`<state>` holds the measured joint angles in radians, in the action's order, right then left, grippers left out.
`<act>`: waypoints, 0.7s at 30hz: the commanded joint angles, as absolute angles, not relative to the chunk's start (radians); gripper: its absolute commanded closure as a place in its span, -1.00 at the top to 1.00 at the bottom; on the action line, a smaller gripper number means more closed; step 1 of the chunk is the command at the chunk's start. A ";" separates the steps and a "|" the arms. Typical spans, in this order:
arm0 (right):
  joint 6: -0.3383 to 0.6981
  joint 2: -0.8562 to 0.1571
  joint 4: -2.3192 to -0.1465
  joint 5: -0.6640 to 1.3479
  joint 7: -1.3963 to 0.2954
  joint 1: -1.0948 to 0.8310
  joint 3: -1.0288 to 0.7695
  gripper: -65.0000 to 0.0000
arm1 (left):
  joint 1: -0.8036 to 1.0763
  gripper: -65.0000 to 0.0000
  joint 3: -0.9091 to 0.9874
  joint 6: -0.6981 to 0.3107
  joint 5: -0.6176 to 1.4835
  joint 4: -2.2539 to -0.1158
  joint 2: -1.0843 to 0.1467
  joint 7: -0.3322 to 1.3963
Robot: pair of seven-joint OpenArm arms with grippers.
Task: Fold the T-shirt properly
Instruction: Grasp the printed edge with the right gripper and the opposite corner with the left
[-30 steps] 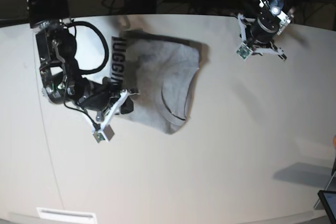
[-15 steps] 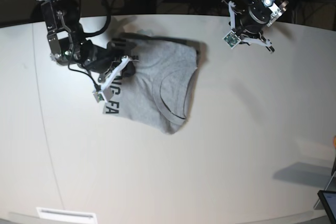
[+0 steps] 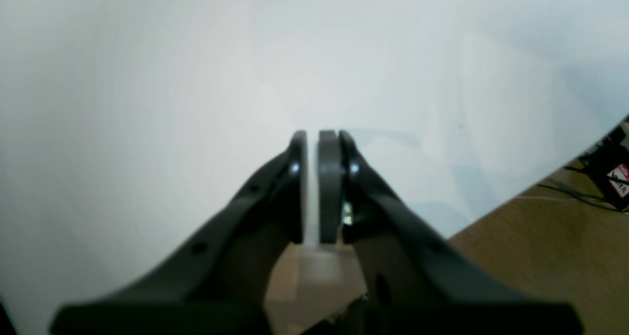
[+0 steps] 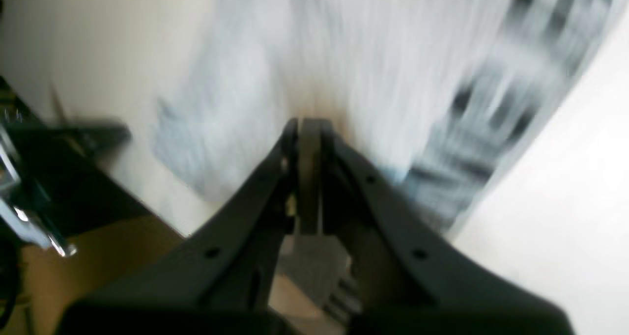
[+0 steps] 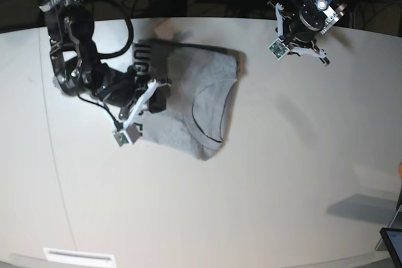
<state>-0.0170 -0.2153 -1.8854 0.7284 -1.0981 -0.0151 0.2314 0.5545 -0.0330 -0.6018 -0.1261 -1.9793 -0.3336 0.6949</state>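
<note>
The heather-grey T-shirt (image 5: 195, 98) lies folded on the white table (image 5: 282, 174), neckline showing and black lettering (image 5: 141, 58) along its left edge. My right gripper (image 5: 160, 96) sits at the shirt's left edge, fingers shut. In the right wrist view the T-shirt (image 4: 373, 55) and its lettering (image 4: 471, 124) are motion-blurred beyond the shut right gripper (image 4: 305, 124); I see no cloth pinched between its tips. My left gripper (image 5: 300, 41) hangs near the table's far edge, away from the shirt. In its wrist view the left gripper (image 3: 312, 134) shows a thin slit and holds nothing.
Beyond the table's far edge (image 5: 251, 19) are cables and dark floor. The table edge (image 3: 540, 178) runs close to my left gripper. A white label (image 5: 78, 257) sits at the front left, and a dark screen corner (image 5: 392, 243) at the front right.
My right arm swept from the shirt's lower-left corner up along its left edge, then back to mid-edge. My left arm shifted left and back toward the far edge.
</note>
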 commanded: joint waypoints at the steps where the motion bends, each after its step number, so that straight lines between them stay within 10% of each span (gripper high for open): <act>1: -0.012 -0.217 -1.886 0.740 -1.087 0.024 0.231 -1.00 | 0.562 -0.88 -0.033 -0.596 -0.124 -1.992 -0.340 0.693; 14: 0.122 -0.217 -1.489 0.737 -0.926 0.136 0.302 -1.00 | 0.564 -0.88 -0.038 -0.596 -0.124 -1.994 -0.335 0.693; 21: 0.124 -0.226 -1.610 0.736 -0.972 0.147 0.303 -1.00 | 0.564 -0.88 -0.041 -0.596 -0.116 -1.998 -0.334 0.688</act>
<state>0.1150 -0.2237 -1.5913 0.7208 -0.9913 0.1184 0.3084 0.5575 -0.0422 -0.5995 -0.1219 -1.9820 -0.3260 0.6914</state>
